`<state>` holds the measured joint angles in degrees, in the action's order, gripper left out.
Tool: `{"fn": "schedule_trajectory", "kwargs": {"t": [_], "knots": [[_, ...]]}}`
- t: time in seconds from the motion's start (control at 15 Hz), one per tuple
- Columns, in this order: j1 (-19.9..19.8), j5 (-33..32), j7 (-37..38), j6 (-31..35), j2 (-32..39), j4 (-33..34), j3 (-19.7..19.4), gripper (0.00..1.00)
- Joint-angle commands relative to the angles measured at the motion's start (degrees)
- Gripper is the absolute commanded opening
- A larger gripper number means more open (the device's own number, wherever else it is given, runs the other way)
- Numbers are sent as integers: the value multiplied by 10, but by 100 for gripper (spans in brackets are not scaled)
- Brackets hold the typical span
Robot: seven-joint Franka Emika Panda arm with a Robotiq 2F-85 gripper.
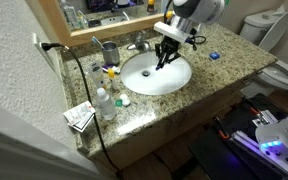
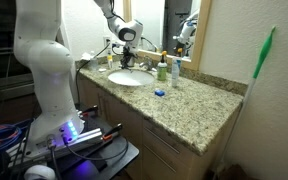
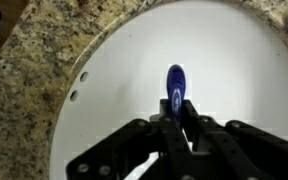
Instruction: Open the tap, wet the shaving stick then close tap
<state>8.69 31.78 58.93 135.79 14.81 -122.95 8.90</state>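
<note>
In an exterior view, the white oval sink basin (image 1: 144, 82) sits in a speckled granite countertop (image 1: 219, 70). The gripper (image 1: 165, 60) hangs above the basin's middle, its dark fingers pointing down into the bowl. From here the fingers look drawn together, but what they hold is too small to make out. The tap (image 1: 138, 45) stands at the basin's back rim, beside the gripper and apart from it. A grey metal cup (image 1: 111, 50) stands on the counter by the basin's back corner. A few small bottles (image 1: 104, 100) cluster at the basin's front corner on the same side. A small blue object (image 1: 214, 56) lies on the counter well away from the basin on the opposite side.

In the exterior view from the counter's far end, the white robot arm (image 2: 44, 60) reaches over to the basin (image 2: 126, 79). The gripper (image 2: 127, 52) is above the basin. A green-and-white bottle (image 2: 162, 70) stands just beyond the basin, against the mirror ledge. The small blue object (image 2: 160, 93) lies nearer the camera than the basin.

In the wrist view, the black fingers (image 3: 162, 128) are pressed together on the thin handle of the shaving stick (image 3: 175, 82). Its blue head sticks out past the fingertips over the white bowl of the basin (image 3: 114, 60). The head hangs clear of the porcelain, roughly over the bowl's middle. Two small overflow holes (image 3: 79, 85) show in the basin wall to one side.
</note>
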Motion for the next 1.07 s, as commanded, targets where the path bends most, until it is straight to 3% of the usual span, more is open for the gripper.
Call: {"fn": "schedule_trajectory", "kwargs": {"t": [0.0, 0.13, 0.2, 0.27, 0.47, 0.53, 0.8, 1.0], "knots": [[13, -9, -15, -1, 64, 74, 3, 4], [21, -16, -6, 5, 96, 115, 0, 4], [19, -7, -3, 1, 58, 69, 0, 4], [20, -7, -2, 1, 68, 81, 0, 15], [20, -7, -2, 1, 67, 80, 0, 15], [24, -16, 6, 16, 77, 84, -5, 4], [20, 2, -29, 87, 132, 143, 4, 4], [17, 7, -36, 102, 173, 192, 10, 4]]}}
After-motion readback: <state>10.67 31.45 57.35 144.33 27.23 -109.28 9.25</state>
